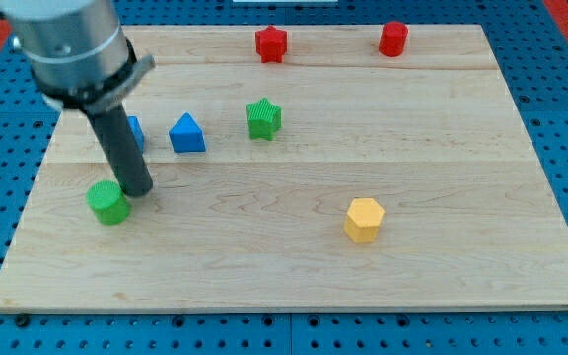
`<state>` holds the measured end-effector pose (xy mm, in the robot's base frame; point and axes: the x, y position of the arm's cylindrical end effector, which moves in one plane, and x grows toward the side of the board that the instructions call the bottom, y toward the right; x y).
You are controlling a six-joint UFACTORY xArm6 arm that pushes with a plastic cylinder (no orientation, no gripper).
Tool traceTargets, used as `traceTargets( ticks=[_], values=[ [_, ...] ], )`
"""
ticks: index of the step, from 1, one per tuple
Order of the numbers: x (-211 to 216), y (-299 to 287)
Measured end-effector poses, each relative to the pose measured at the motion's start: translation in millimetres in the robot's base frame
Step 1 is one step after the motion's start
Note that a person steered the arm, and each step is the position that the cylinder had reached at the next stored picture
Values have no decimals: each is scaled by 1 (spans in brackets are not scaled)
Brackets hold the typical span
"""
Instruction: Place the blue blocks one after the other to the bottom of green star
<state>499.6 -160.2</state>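
My tip (138,190) rests just beside the green cylinder (108,202), holding nothing; contact unclear. Blue triangular block (186,133) left of the ribbed green star (262,118) on the wooden board (294,266)

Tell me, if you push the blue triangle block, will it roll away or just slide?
Probably slide: the blue triangle block sits on a flat face on the smooth wooden board, so rolling looks unlikely. It seems small and light, so my tip should shift it easily. An off-centre push might spin it, given its slanted sides.

A pale wooden board (294,256) lies on a blue pegboard (560,59) with many small holes. The light is even and soft.
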Motion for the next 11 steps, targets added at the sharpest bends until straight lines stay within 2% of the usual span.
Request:
traceTargets(
  ticks=[2, 3, 4, 5, 6, 7, 8, 9, 10, 11],
  values=[
    [32, -17],
    [27, -39],
    [-19, -47],
    [-40, -33],
    [-63, -51],
    [-80, -105],
    [-100, -108],
    [-104, -3],
    [-77, 96],
    [-47, 87]
  ],
)
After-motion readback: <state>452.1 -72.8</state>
